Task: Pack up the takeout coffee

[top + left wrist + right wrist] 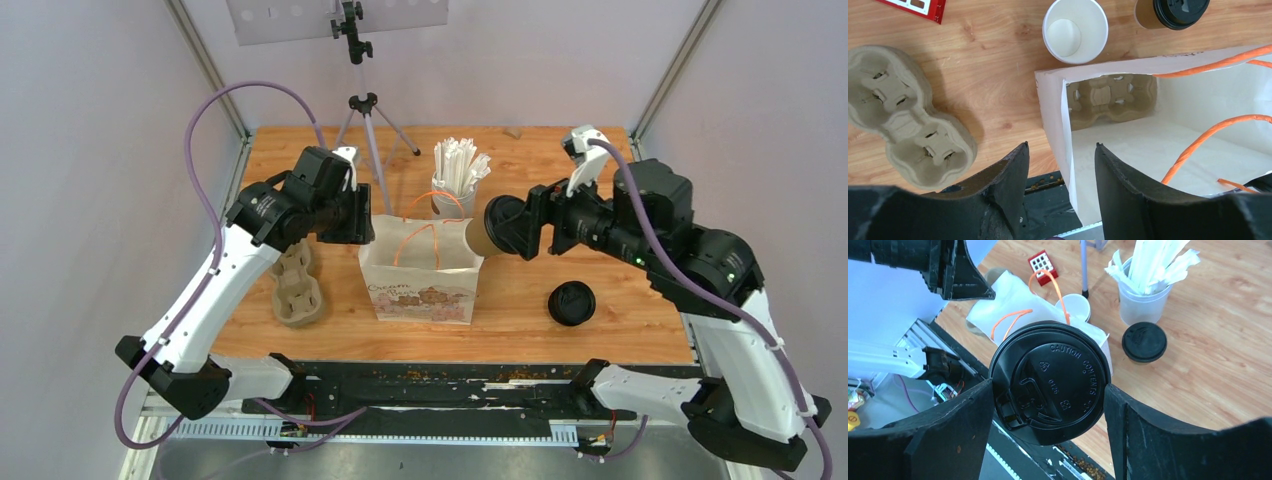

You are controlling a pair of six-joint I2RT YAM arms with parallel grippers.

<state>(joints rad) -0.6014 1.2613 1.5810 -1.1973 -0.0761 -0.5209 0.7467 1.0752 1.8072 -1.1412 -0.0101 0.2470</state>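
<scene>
Nearest us, a black rail [430, 385] runs along the table's front edge between the two arm bases. Just beyond it, on the wooden table [640, 320], a standing takeout coffee [571, 303] sits upright with its black lid on. It is to the right of the paper bag [420, 290] and apart from it. On the left, a pulp cup carrier [297, 285] lies flat on the wood just beside the bag.

The bag stands open with its orange handles [1208, 62] drooping across the mouth. We see a second carrier [1110, 97] down inside it against the far wall.

The left gripper [1060, 150] hangs over the bag's left end with its fingers apart, one outside the end wall and one over the inside. There is a gap on either side of the paper, so it grips nothing.

The right gripper [1048, 395] is clamped on the held takeout coffee [483, 238], with its fingers pressed on opposite edges of the black lid [1058, 365]. This cup lies on its side in the air, its brown base pointing left at the bag's upper right rim. We cannot tell whether it touches the paper.

Farther back, an empty white paper cup [1075, 30] stands just behind the bag. A small red block [1043, 262] lies near it. Beyond these are a cup of paper-wrapped straws [458, 170] and a tripod [368, 120] at the table's far edge.
</scene>
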